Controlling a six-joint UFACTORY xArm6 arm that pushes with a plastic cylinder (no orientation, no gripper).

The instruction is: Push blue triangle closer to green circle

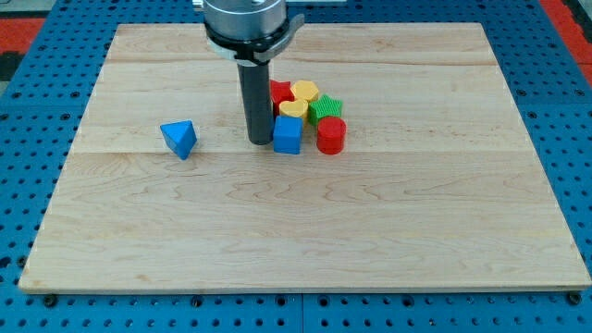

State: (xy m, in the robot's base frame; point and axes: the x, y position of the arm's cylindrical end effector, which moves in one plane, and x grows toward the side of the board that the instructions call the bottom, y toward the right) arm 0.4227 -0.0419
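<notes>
The blue triangle lies alone on the wooden board, left of centre. My tip rests on the board to its right, a clear gap away, and stands right against the left side of a blue cube. A green block sits at the right of a tight cluster beside the rod; it is star-shaped.
The cluster also holds a red cylinder in front of the green block, two yellow blocks and a red block partly behind the rod. The arm's grey mount hangs over the view's top. A blue pegboard surrounds the board.
</notes>
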